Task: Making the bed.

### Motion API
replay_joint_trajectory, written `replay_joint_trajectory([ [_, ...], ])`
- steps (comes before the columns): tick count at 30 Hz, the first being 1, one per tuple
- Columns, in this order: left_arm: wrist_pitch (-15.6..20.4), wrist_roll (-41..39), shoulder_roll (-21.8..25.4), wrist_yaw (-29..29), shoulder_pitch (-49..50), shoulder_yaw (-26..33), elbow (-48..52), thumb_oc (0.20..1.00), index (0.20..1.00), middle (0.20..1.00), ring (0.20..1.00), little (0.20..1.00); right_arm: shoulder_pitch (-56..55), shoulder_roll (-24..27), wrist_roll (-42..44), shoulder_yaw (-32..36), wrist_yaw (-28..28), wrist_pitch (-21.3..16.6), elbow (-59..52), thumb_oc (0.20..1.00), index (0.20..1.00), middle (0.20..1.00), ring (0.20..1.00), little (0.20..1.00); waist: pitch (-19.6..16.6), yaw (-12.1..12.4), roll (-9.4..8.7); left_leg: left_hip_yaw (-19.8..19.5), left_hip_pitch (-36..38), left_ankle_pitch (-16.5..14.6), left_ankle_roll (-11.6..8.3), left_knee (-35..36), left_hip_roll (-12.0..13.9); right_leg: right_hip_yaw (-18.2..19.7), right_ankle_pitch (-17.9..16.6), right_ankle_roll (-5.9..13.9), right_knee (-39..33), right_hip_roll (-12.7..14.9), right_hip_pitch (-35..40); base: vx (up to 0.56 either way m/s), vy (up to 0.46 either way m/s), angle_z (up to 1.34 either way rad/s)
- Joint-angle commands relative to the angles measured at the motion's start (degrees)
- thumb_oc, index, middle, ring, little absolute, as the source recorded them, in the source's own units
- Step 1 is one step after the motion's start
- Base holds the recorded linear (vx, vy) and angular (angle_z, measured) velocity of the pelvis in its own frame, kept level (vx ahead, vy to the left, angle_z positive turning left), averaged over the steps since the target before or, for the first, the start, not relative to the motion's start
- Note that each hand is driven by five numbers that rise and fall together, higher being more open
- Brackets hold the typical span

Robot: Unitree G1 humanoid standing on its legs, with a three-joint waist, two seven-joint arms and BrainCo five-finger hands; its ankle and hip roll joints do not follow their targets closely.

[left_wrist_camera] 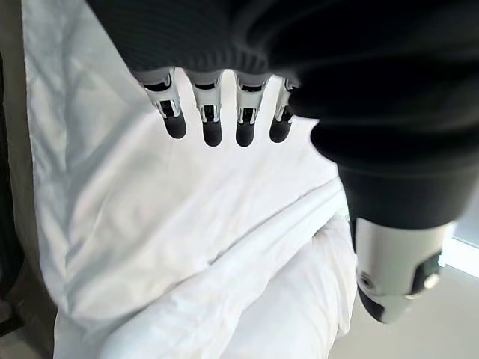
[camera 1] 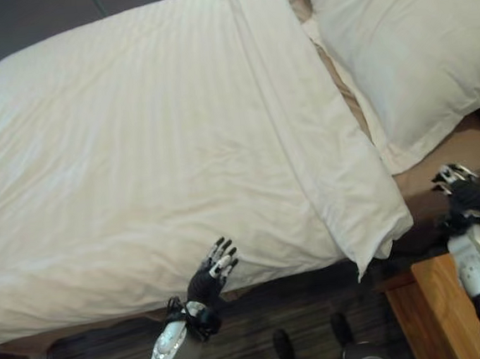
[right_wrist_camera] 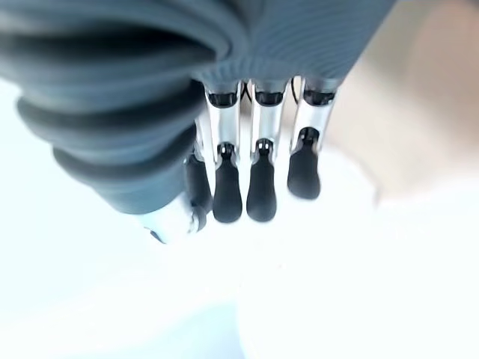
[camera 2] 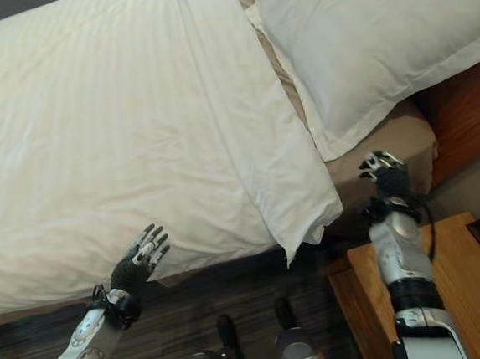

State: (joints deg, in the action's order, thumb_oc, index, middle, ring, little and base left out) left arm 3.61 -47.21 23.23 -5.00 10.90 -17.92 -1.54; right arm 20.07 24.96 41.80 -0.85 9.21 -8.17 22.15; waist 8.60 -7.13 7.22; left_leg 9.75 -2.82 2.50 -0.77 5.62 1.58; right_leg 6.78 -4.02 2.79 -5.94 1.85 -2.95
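You are looking at a bedroom, with the feel of a hotel room. A wide bed [camera 1: 441,170] takes up most of the scene, dressed in a white striped duvet [camera 1: 137,155] with its top edge folded back in a neat band. A large white pillow [camera 1: 405,47] lies at the head, over a tan fitted sheet [camera 2: 388,145]. Beside the head end stands a wooden nightstand [camera 2: 459,278], close against a wooden headboard [camera 2: 469,109]. Below the bed's edge you see dark striped carpet [camera 1: 260,312].
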Motion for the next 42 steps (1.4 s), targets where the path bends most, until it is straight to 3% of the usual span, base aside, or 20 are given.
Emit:
replay_joint_trajectory([
  [1, 1.02, -2.66, 0.5, -0.32, -4.45, -0.81, 2.92, 1.0, 1.0, 1.0, 1.0, 1.0, 3.89, -0.56, 4.09, -3.91, -0.64, -0.79, -0.42, 0.2, 0.2, 0.2, 0.2, 0.2, -3.13, 1.0, -1.49, -1.28, 2.07, -0.88, -1.64, -0.62, 1.08, -1.75, 1.01, 2.94, 1.24, 1.77, -0.74, 0.01, -0.031, 0.13],
  [6, 0.78, -3.1, 1.1, 0.29, -5.82, -1.62, 4.08, 1.0, 1.0, 1.0, 1.0, 1.0, 9.8, -2.06, 4.52, -8.7, -0.82, 0.87, 4.1, 0.2, 0.2, 0.2, 0.2, 0.2, -3.73, 2.1, -1.47, -1.64, 1.89, -0.83, -1.68, -0.62, 1.18, -2.03, 0.94, 2.86, 0.97, 1.65, -0.57, 0.01, -0.016, 0.05],
  [10, 1.19, -3.16, 2.14, 1.15, -5.62, -1.23, 3.06, 1.0, 1.0, 1.0, 1.0, 1.0, 18.95, -3.08, 8.9, -10.49, -0.73, 2.42, 16.23, 0.2, 0.2, 0.2, 0.2, 0.2, -3.4, 3.92, -0.96, -1.75, 1.35, -0.57, -1.82, -0.62, 1.19, -2.15, 0.79, 2.87, 0.94, 1.53, -1.09, 0.0, 0.0, 0.0],
  [14, 1.21, -3.25, 2.92, 0.65, -5.35, -1.4, 3.18, 1.0, 1.0, 1.0, 1.0, 1.0, 22.54, -2.12, 7.47, -10.44, -1.02, 3.39, 23.09, 0.2, 0.2, 0.2, 0.2, 0.2, -2.86, 4.81, -0.16, -1.94, 0.59, -0.2, -1.81, -0.62, 1.04, -2.33, 0.69, 2.89, 0.94, 1.5, -1.74, 0.0, 0.0, 0.0],
  [18, 2.26, -3.37, 1.72, -0.14, -6.58, -2.88, 3.39, 1.0, 1.0, 1.0, 1.0, 1.0, 21.08, -1.99, 9.47, -4.24, -1.67, 2.99, 40.34, 0.2, 0.2, 0.2, 0.2, 0.2, -1.89, 5.51, 2.05, -2.5, -0.82, 0.11, -1.82, -0.62, 0.58, -3.13, 0.62, 3.25, 0.94, 1.62, -2.64, 0.01, 0.002, 0.05],
  [21, 2.32, -3.82, 0.52, -0.37, -6.47, -3.22, 3.02, 1.0, 1.0, 1.0, 1.0, 1.0, 15.36, -3.72, 10.63, -2.39, -2.59, 2.39, 41.46, 0.2, 0.2, 0.2, 0.2, 0.2, -1.58, 5.1, 2.28, -2.88, -0.52, -0.04, -1.78, -0.62, 0.59, -3.51, 1.0, 3.32, 0.94, 1.53, -1.98, 0.04, -0.009, 0.12],
  [23, 2.28, -3.23, -1.11, -0.69, -6.19, -2.41, 1.1, 1.0, 1.0, 1.0, 1.0, 1.0, 3.45, -6.98, 11.77, 1.02, -4.61, 3.1, 45.59, 0.2, 0.2, 0.2, 0.2, 0.2, -1.5, 3.81, 1.85, -3.1, 0.46, -0.66, -1.74, -0.62, 0.71, -4.0, 1.67, 3.3, 0.94, 1.32, -0.84, 0.07, -0.003, 0.11],
  [27, 2.99, -3.03, -2.64, -0.26, -5.52, -0.34, -0.18, 1.0, 1.0, 1.0, 1.0, 1.0, -6.84, -8.86, 11.22, 5.99, -5.61, 4.16, 50.72, 0.2, 0.2, 0.2, 0.2, 0.2, -2.23, 2.32, 0.43, -2.97, 1.55, -1.37, -1.77, -0.62, 0.97, -4.22, 2.12, 3.39, 0.94, 1.21, 0.13, 0.07, -0.009, 0.08],
  [36, 3.98, -2.0, -3.8, 0.82, -6.53, 0.64, -1.63, 1.0, 1.0, 1.0, 1.0, 1.0, -16.87, -8.7, 12.5, 12.39, -4.5, 2.97, 49.41, 0.2, 0.2, 0.2, 0.2, 0.2, -3.89, -1.61, -2.77, -0.99, 3.67, -2.76, -1.7, -0.62, 1.53, -2.44, 1.45, 4.12, 0.94, 0.95, 0.55, 0.03, 0.025, -0.16],
  [39, 4.25, -1.2, -3.98, 1.55, -6.91, 1.33, -1.98, 1.0, 1.0, 1.0, 1.0, 1.0, -17.67, -8.99, 13.83, 12.35, -3.66, 1.32, 43.86, 0.2, 0.2, 0.2, 0.2, 0.2, -4.9, -2.47, -3.99, -0.17, 4.36, -3.22, -1.56, -0.62, 1.65, -1.58, 1.11, 4.29, 1.01, 0.81, 0.65, 0.0, 0.029, -0.22],
  [42, 4.28, 3.18, -3.06, 2.87, -7.87, 2.69, -3.53, 1.0, 1.0, 1.0, 1.0, 1.0, -19.4, -6.28, 5.94, 8.95, -1.87, -1.1, 23.29, 0.2, 0.2, 0.2, 0.2, 0.2, -6.27, -3.4, -6.22, 0.27, 5.35, -3.63, -1.29, -0.62, 1.77, -0.95, 0.85, 4.62, 1.51, 0.71, 0.85, -0.02, 0.05, -0.18],
])
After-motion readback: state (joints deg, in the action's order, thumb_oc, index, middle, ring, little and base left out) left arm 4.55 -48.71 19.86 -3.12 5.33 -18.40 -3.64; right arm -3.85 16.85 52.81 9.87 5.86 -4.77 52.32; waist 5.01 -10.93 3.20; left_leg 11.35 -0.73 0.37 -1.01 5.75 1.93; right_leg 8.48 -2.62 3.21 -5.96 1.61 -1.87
